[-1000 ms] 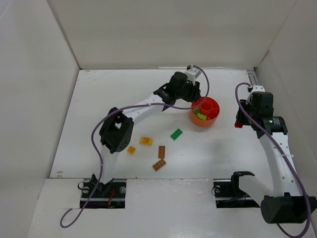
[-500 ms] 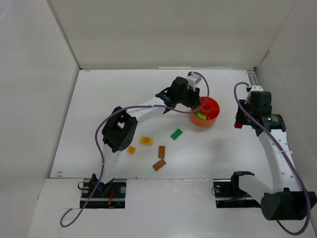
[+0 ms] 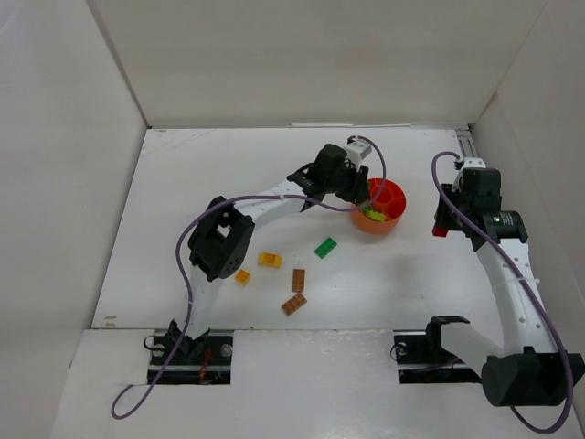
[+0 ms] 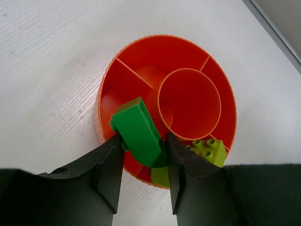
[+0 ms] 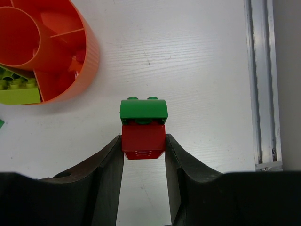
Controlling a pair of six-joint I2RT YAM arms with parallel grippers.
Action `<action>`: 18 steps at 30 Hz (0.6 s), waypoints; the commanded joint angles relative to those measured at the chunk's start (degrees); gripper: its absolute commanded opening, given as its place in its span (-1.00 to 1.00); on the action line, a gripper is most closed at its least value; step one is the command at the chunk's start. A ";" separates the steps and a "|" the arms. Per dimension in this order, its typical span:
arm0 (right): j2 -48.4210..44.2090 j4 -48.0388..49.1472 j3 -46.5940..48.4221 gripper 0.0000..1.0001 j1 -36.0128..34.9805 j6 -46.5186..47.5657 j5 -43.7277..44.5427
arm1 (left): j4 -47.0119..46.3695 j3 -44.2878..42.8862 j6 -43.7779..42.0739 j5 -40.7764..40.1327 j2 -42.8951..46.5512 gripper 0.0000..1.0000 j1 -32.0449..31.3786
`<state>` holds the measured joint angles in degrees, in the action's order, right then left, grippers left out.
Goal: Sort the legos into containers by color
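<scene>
A dark green studded plastic brick (image 4: 138,134) is clamped, tilted, in the closed left tool (image 4: 143,143) above a round orange-red divided plastic bowl (image 4: 106,89) right of the counter's (image 3: 183,229) middle. Release is best made low, clear of the dividers (image 4: 134,75). A stacked red-and-green brick pair (image 5: 143,136) is gripped by the right tool (image 5: 143,143).

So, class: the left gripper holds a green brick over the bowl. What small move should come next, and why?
Probably open the left gripper. It is shut on the green brick, which hangs tilted over an outer compartment of the bowl, with a lime brick already lying close by. Letting go there should drop it in with the other greens.
</scene>
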<state>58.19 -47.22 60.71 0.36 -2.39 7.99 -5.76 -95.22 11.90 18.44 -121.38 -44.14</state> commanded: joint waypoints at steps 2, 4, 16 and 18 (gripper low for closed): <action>-0.98 0.90 1.87 -0.88 0.17 0.02 0.45 | -2.33 -0.84 -0.12 1.78 0.45 -0.53 0.02; -0.98 0.90 1.87 -0.88 0.17 0.02 -0.07 | -2.33 -0.84 -0.12 1.78 0.97 -0.51 0.02; -0.98 1.43 1.87 -0.88 0.17 0.55 -1.66 | -2.33 -0.32 -0.12 1.78 3.87 -0.12 0.02; -1.50 1.43 1.87 -0.88 0.17 0.55 -2.19 | -2.33 -0.32 -0.65 1.78 4.40 -0.10 0.02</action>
<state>58.13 -47.20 60.71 0.34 -2.17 6.61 -5.80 -95.22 11.88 19.14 -121.34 -44.14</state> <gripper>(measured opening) 0.424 0.444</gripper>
